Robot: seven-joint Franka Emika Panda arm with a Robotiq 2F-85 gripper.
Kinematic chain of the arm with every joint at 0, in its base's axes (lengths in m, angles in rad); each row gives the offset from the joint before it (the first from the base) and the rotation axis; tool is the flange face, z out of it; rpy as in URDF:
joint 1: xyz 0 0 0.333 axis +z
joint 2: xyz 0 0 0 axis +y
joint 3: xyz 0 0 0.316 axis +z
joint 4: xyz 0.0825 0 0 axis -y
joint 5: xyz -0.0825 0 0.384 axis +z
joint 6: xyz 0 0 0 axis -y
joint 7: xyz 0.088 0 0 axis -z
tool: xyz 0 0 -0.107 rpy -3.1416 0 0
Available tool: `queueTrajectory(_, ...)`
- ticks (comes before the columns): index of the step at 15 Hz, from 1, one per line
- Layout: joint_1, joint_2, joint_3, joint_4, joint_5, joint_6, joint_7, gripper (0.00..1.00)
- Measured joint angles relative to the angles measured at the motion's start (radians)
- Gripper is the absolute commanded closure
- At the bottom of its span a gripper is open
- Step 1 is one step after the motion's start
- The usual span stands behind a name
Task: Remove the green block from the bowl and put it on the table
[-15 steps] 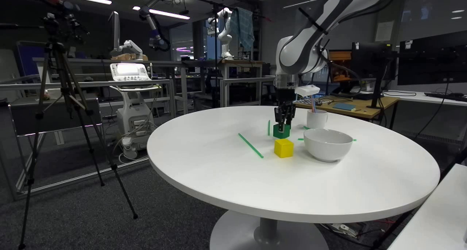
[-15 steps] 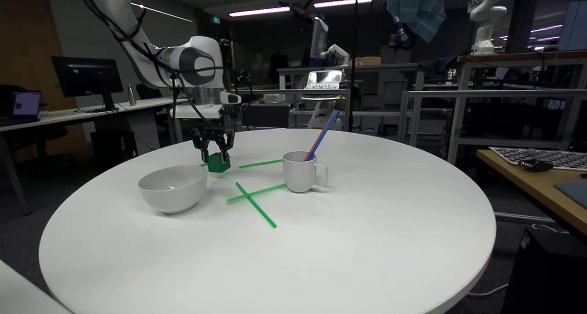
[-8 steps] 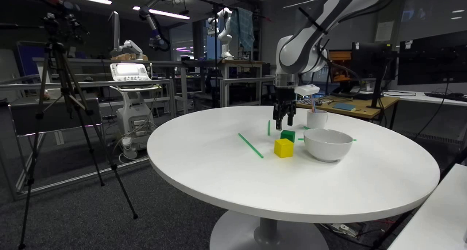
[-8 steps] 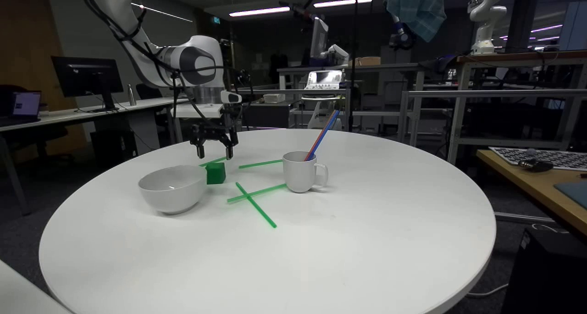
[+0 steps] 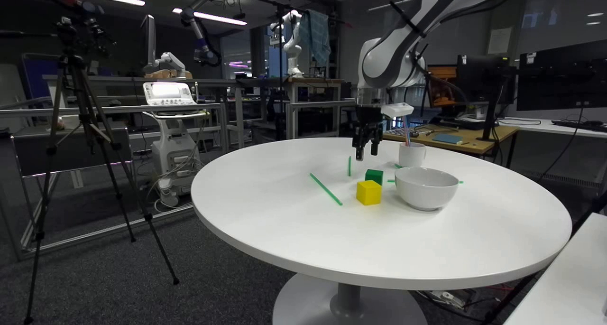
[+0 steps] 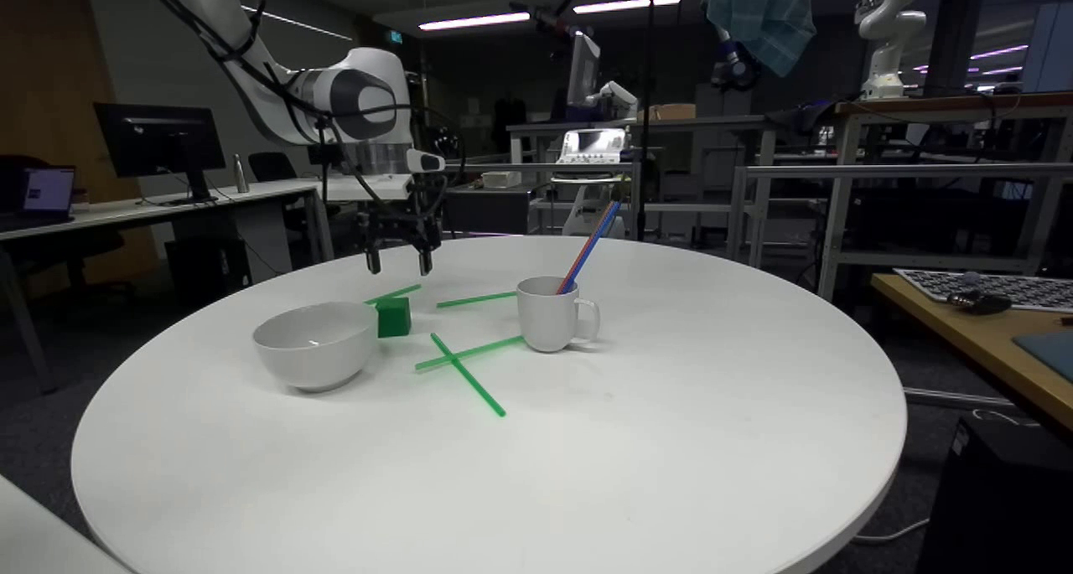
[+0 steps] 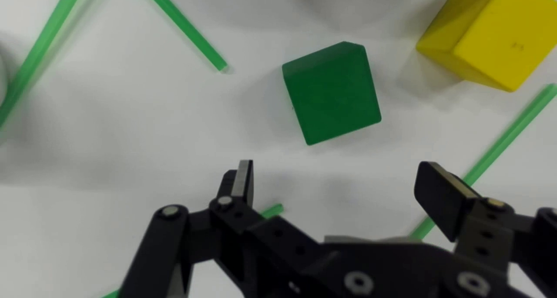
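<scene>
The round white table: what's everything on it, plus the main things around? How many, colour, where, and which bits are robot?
Table: one, white, in the foreground.
Bowl: one, white, on the table.
Green block: one, green, on the table near the bowl, outside it.
Yellow block: one, yellow, near the green block.
Mug: one, white, on the table.
Slim sticks: at least two, red and blue, in the mug.
Green sticks: four, green, lying on the table, two crossed.
Tripod: one, dark, standing apart from the table.
Tall machine: one, mostly white, in the background.
Monitors: at least two, black, in the background.
Checked cloth: one, blue-green, hanging in the background.
Robot arm: one, white and grey, over the table.
Gripper: one, black, open, above the table, holding nothing.
</scene>
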Motion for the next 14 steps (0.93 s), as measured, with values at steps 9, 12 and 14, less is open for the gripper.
queueTrajectory(9, 0.007, -0.152, -0.001, 0.002, -0.011, 0.0, 0.0, 0.0)
queueTrajectory(12, 0.012, -0.173, -0.002, 0.0, -0.017, 0.0, 0.002, 0.0)
queueTrajectory(14, 0.015, -0.176, -0.002, -0.003, -0.017, 0.0, 0.002, 0.0)
